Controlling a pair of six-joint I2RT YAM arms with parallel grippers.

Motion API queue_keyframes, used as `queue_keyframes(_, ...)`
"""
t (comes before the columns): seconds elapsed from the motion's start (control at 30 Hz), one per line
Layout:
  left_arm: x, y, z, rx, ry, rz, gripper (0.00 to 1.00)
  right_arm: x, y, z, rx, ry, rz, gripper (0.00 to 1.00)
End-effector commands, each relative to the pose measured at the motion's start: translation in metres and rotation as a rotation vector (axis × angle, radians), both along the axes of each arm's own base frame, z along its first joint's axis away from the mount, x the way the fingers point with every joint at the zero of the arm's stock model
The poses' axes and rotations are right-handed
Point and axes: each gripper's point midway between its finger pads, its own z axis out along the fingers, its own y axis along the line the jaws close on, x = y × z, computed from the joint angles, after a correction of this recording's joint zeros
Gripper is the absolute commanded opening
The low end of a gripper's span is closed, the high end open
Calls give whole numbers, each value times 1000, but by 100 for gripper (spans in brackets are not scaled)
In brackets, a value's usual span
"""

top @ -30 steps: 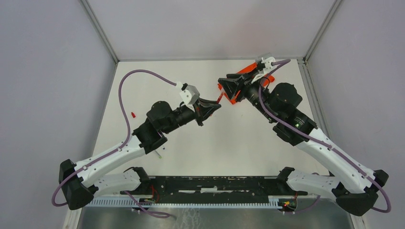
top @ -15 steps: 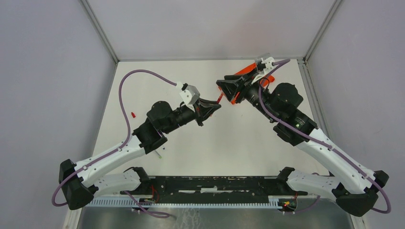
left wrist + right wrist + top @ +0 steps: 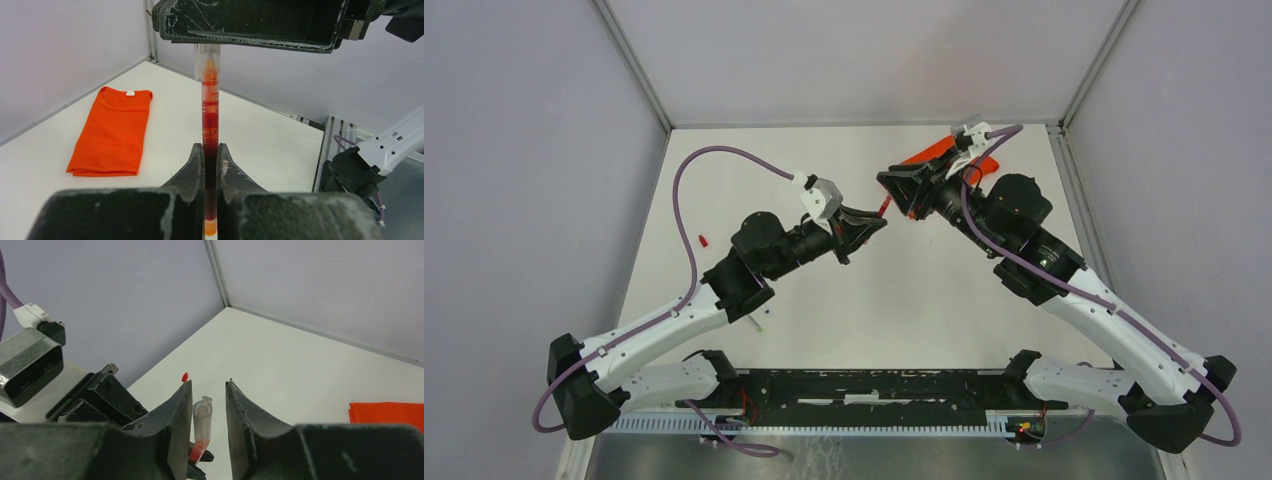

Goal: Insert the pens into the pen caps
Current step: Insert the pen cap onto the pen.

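- The left pincer [image 3: 210,148] is clamped tight on a red pen [image 3: 210,102], gripping its lower barrel; the pen stands up out of the jaws, raised above the tabletop [image 3: 270,135].
- The pen's far end is a clear tubular cap [image 3: 202,416] with the coloured tip showing inside it.
- The right pincer [image 3: 209,384] meets it from the opposite side, jaws narrowly apart, with the clear cap between them: close against one finger, a gap to the other, not gripped.
- A small red cap [image 3: 185,376] lies on the tabletop, well apart from both pincers.
- A folded orange shirt [image 3: 112,130] lies flat near the back wall.
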Motion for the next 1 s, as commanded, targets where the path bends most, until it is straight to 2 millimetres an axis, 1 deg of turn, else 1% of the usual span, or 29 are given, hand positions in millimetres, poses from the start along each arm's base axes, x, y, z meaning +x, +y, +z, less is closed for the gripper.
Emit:
queue_keyframes(0.0,4,3,13,-6,-78,20,2,-1,2,2,17,-2,13,32)
queue_keyframes(0.1,4,3,14,-5,-79,20,2,-1,-2,3,30,-4,0,22)
queue_keyframes(0.23,4,3,13,-4,-78,17,2,-1,-11,16,89,-32,-31,8)
queue_keyframes(0.3,4,3,13,-4,-80,16,2,-2,-15,22,114,-45,-40,1)
queue_keyframes(0.33,3,3,13,-3,-81,13,2,-2,-17,24,128,-53,-48,0)
queue_keyframes(0.5,3,3,13,1,-82,11,2,-4,-30,33,185,-77,-88,0)
queue_keyframes(0.6,3,2,12,2,-83,9,2,-3,-33,33,195,-76,-99,0)
queue_keyframes(0.83,2,3,12,4,-83,8,2,-2,-30,32,202,-64,-86,0)
queue_keyframes(0.97,1,2,13,3,-85,3,2,-2,-23,29,206,-57,-52,0)
